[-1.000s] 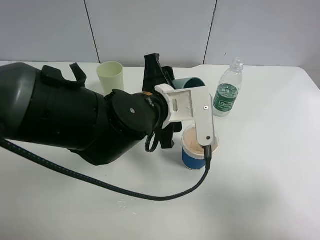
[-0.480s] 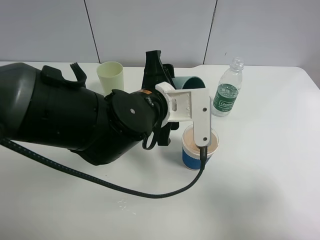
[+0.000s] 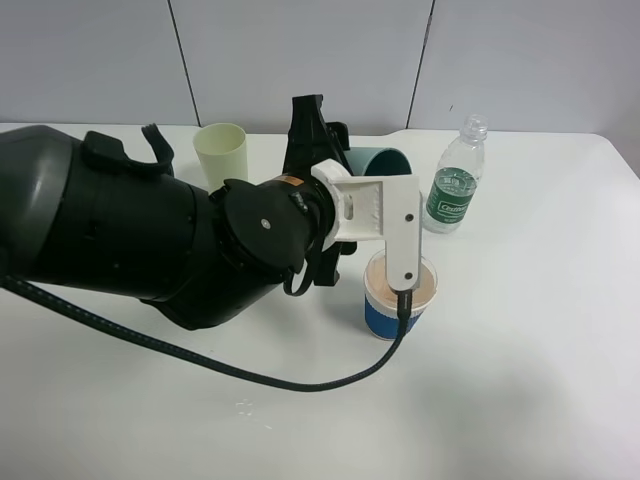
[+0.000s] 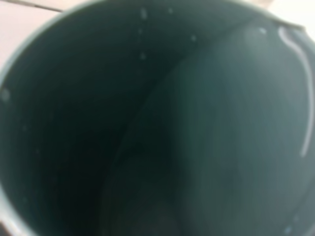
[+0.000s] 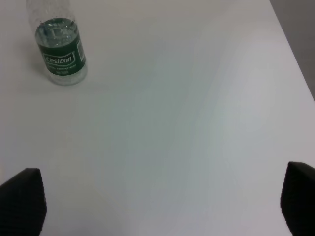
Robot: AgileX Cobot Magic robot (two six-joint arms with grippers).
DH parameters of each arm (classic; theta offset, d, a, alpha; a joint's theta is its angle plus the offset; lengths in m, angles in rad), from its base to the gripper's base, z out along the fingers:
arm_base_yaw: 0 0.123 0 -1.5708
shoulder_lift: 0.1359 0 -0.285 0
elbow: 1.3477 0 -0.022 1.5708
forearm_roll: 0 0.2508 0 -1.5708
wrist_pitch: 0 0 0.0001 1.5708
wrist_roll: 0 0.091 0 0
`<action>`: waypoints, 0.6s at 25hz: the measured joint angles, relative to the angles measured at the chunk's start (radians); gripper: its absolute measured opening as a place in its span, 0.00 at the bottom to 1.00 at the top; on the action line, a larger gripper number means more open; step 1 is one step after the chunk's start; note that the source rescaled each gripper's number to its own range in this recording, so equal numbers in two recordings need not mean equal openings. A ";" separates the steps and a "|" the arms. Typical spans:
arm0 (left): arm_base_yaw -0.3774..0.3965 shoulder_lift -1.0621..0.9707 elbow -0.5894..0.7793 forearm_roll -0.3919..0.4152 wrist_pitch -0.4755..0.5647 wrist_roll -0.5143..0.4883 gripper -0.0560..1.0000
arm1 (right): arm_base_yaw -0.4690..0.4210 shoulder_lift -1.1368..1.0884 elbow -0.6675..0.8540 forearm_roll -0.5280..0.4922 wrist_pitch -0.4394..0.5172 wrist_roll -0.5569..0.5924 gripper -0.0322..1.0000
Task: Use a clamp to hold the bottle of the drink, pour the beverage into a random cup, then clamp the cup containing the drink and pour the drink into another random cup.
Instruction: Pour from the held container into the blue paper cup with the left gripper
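Pale yellow-green cup point(image 3: 221, 150) on white table point(image 3: 520, 380)
It stands upright near the far edge (grey wall panels point(image 3: 300, 60) behind).

tumbler point(image 3: 383, 162) right of cup point(image 3: 382, 314), bottle point(image 3: 456, 182) at right

My high camera looks down across the table point(image 3: 520, 380) toward the wall point(image 3: 300, 60), with the left arm point(image 3: 120, 230) bulking close beneath it. The left wrist camera stares straight into the teal cup point(image 4: 147, 123), so near that the cup fills the frame. The right wrist camera looks down on the table from farther off. It and the high camera are the 2 views that share the bottle point(image 5: 60, 51).
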 joint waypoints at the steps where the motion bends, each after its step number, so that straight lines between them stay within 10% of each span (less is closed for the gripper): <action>1: 0.000 0.000 0.000 0.006 -0.001 0.001 0.07 | 0.000 0.000 0.000 0.000 0.000 0.000 1.00; 15: 0.000 0.000 0.000 0.057 -0.018 0.045 0.07 | 0.000 0.000 0.000 0.000 0.000 0.000 1.00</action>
